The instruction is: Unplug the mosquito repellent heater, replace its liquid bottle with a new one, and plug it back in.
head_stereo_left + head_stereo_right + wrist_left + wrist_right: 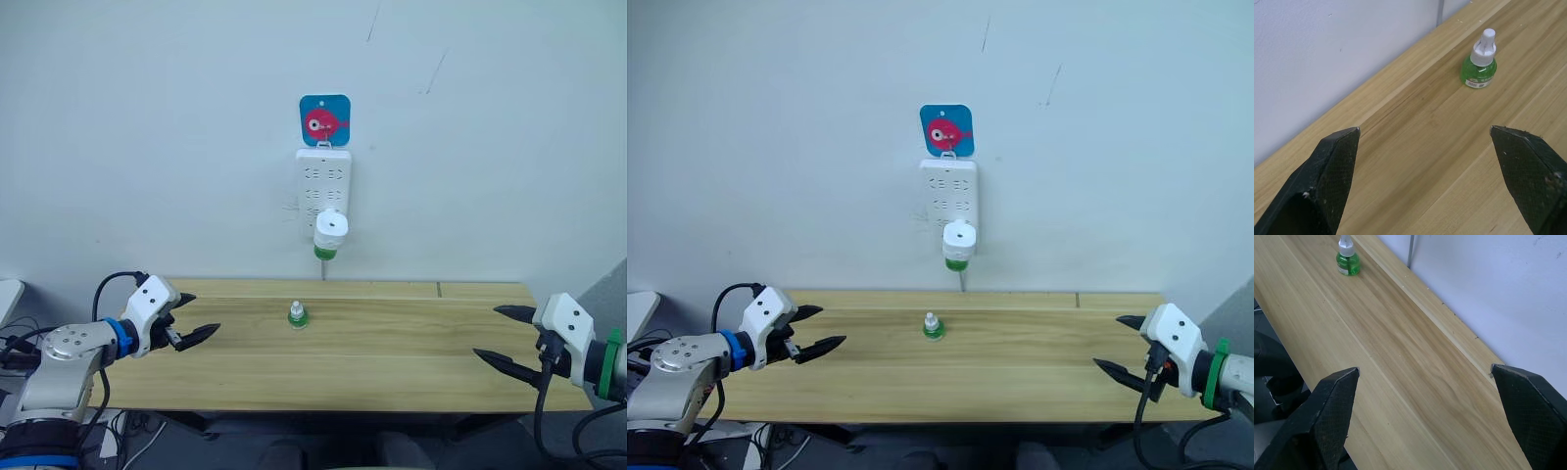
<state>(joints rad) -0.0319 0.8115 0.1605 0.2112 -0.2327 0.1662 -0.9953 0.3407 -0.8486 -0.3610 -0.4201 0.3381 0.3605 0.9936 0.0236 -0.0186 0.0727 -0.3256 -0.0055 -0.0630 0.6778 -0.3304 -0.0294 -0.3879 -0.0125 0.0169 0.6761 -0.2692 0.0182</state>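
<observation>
While the heater [331, 233] sits plugged into the wall strip [323, 184], both grippers, left [194, 317] and right [506, 337], hover spread apart beside the table's [392, 352] bottle [298, 314].

Pretty even, soft indoor light, wall [147, 117] bright and a bit bluish. Hardly any shadows, just a faint one under the bottle [1478, 68]. No glare on the counter [392, 343]. Wrist views are sharp, finger edges slightly soft.

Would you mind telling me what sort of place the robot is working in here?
Probably a lab or test room, not a home: a bare wooden table against a plain white wall, a power strip hung from a hook with the mosquito repellent heater plugged in, and a spare liquid bottle.
</observation>
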